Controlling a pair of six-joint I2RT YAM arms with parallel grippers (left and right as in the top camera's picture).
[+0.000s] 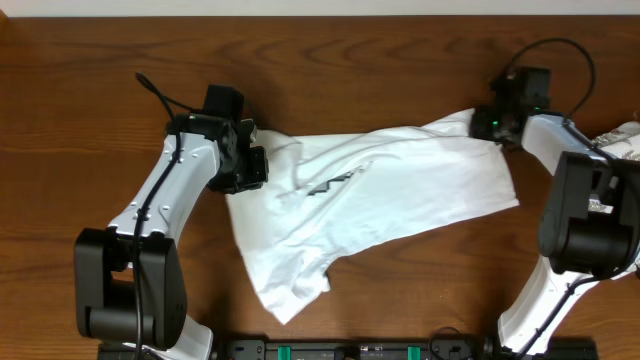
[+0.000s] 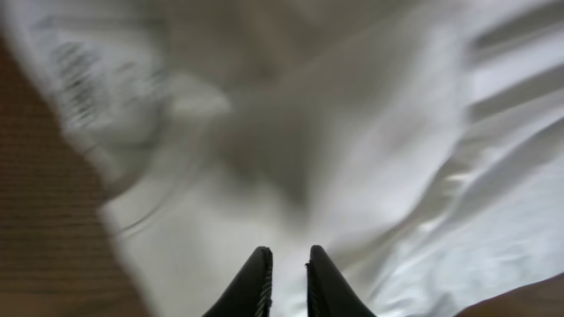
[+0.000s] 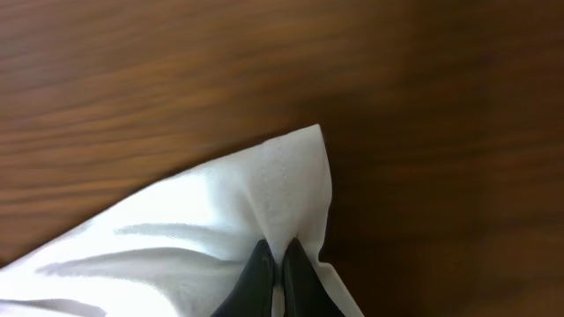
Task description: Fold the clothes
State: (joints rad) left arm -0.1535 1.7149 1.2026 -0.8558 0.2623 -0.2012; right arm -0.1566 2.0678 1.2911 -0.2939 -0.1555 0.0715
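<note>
A white T-shirt [image 1: 400, 185] lies crumpled across the wooden table, with a small dark print near its middle. My left gripper [image 1: 252, 165] is at the shirt's left edge. In the left wrist view its fingers [image 2: 289, 257] are nearly together with white cloth [image 2: 379, 150] in the narrow gap, and the view is blurred. My right gripper [image 1: 492, 124] is at the shirt's far right corner. In the right wrist view its fingers [image 3: 273, 251] are shut on that corner [image 3: 291, 176], which bunches at the tips.
Bare brown table [image 1: 400, 60] runs along the far side and to the left. A patterned white cloth [image 1: 622, 142] lies at the right edge by the right arm. A black rail [image 1: 350, 350] runs along the table's front edge.
</note>
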